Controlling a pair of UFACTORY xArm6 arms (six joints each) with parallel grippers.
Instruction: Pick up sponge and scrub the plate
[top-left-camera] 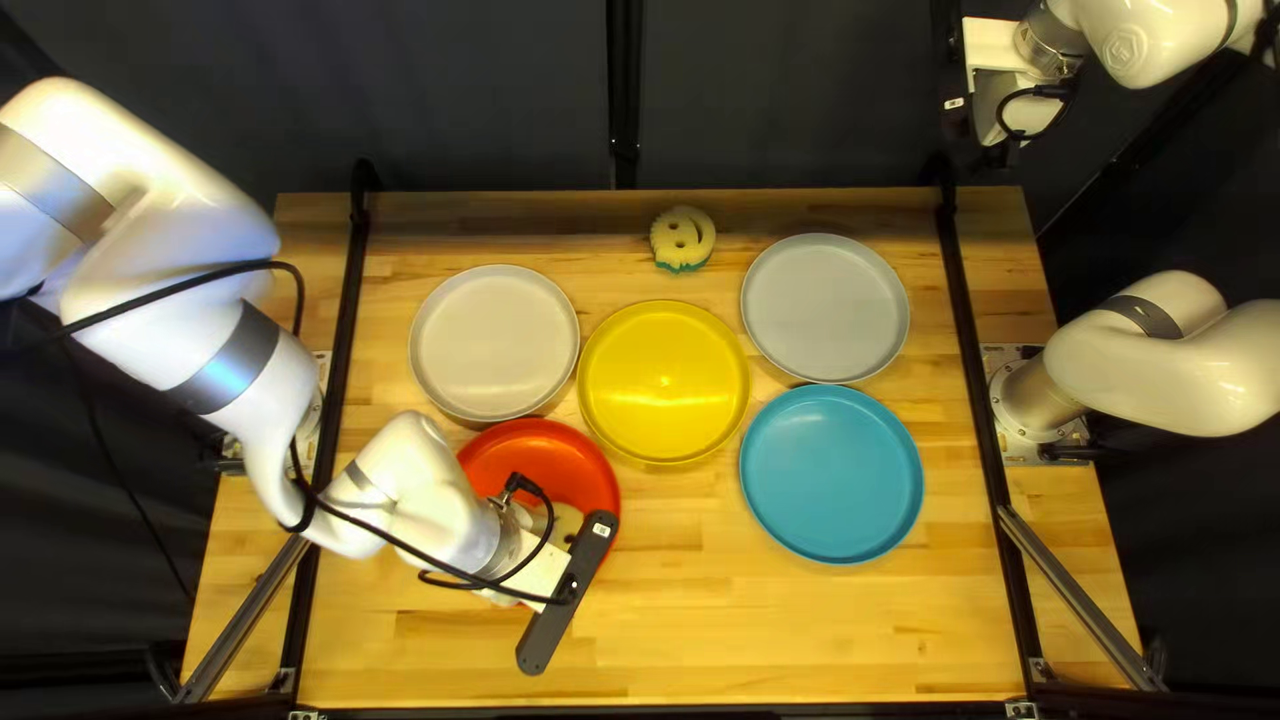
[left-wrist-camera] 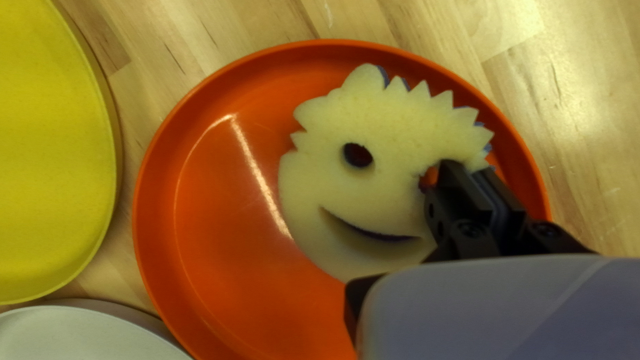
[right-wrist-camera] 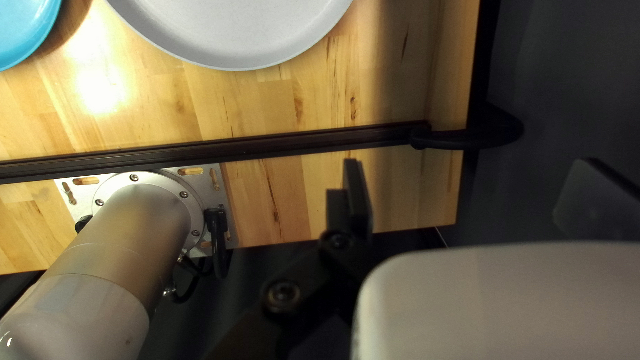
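Well, the sponge (left-wrist-camera: 360, 127) sits clamped in the tool (top-left-camera: 540, 567), pinched beside one eye hole.

Yellow plate (top-left-camera: 663, 400) near blue plate (top-left-camera: 831, 474); dark curtain (top-left-camera: 467, 100) beyond table (top-left-camera: 800, 634).

Left end effector (top-left-camera: 544, 563) clamped, right end effector (top-left-camera: 998, 104) spread wide

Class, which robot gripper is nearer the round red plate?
Left. The left gripper is over the plate; the right gripper is away near the far right corner of the wooden table.
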